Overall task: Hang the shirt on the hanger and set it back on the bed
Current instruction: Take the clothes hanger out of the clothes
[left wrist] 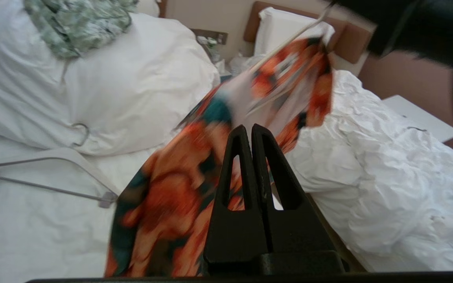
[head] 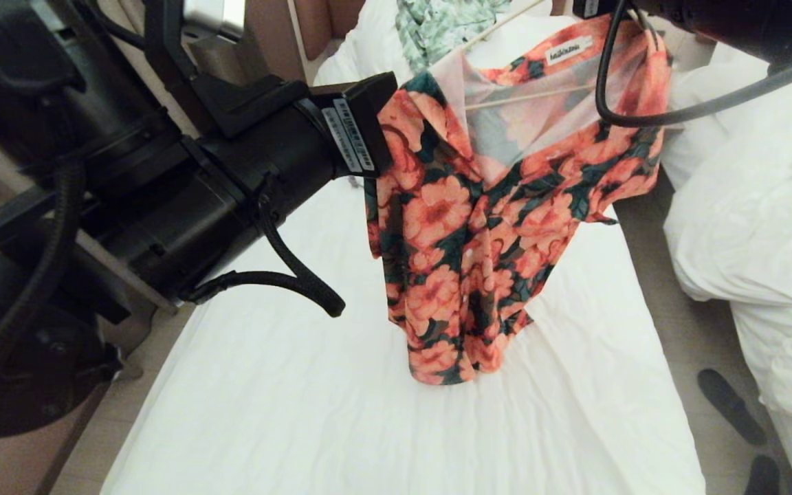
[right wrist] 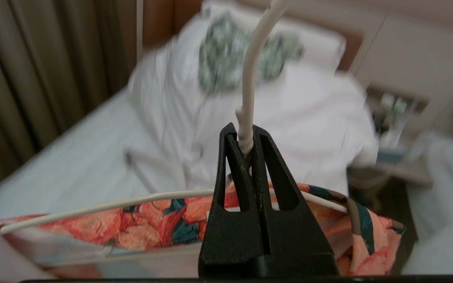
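Shirt (head: 478, 227) hangs in the air above the bed (head: 341, 385), draped over the hanger (right wrist: 104, 204), with its lower hem just reaching the white sheet. Its open collar faces the head camera, a white label shows at the back of the neck, and a thin cream bar of the hanger crosses inside the neckline.

Up at the top right of the head view, the right arm carries the load. In its wrist view the right pincer (right wrist: 245, 137) has both fingers pressed together on the hanger's cream neck, which rises up between their tips, while the shoulders of the hanger spread out below with the flowered cloth over them.

From the left of the head view the left arm reaches to the shirt's shoulder edge. The left pincer (left wrist: 249, 131) is pressed together with nothing visible between its 2 fingers, and the flowered fabric lies just beyond its tips.

At the head of the bed lie white pillows (left wrist: 132, 90), a pale green leafy garment (left wrist: 77, 23) on top of them, and a thicker grey hanger (left wrist: 53, 173) flat on the sheet. A neighbouring bed with a rumpled duvet (head: 760, 227) stands to the right.
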